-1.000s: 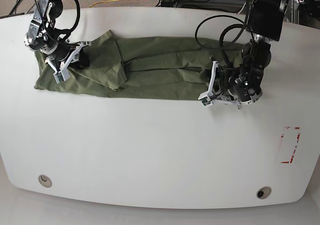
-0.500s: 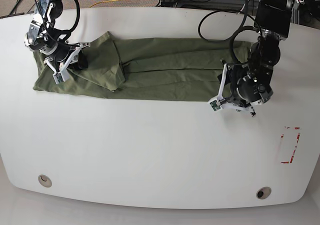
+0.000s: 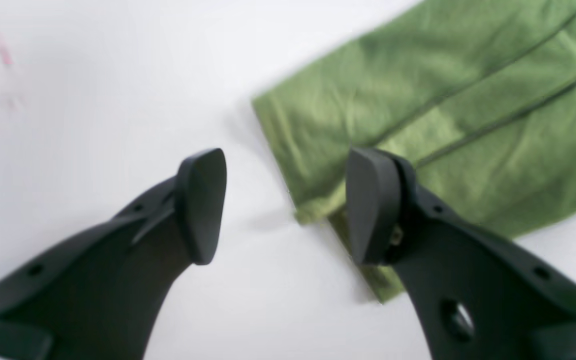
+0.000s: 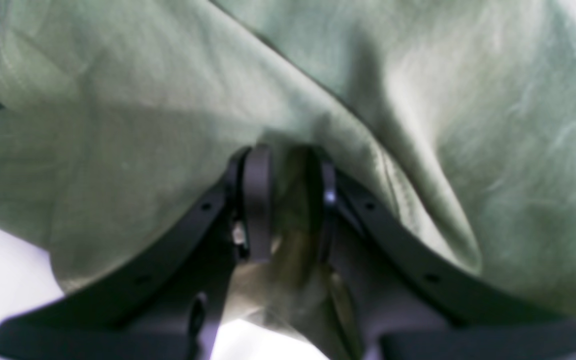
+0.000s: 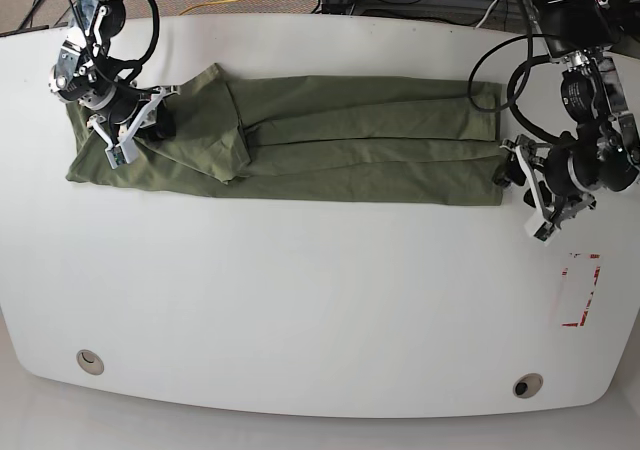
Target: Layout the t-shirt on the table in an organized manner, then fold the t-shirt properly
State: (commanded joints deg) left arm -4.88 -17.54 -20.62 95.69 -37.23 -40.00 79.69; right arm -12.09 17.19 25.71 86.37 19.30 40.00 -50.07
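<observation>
Along the counter's [image 5: 320, 300] far edge lies the t-shirt [image 5: 340, 140]; right gripper [image 4: 288, 200] fingers pinch its end, left gripper [image 3: 285, 205] fingers gape wide beside its corner. One-sided pulling could bunch it.

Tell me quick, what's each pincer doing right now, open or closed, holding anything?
Left pincer: open, holding nothing, beside the t-shirt's end over the table.
Right pincer: closed on a fold of the t-shirt.

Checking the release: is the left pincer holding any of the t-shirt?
No: the left pincer stands open, its fingers apart, with the t-shirt hem lying flat on the table between them.
</observation>
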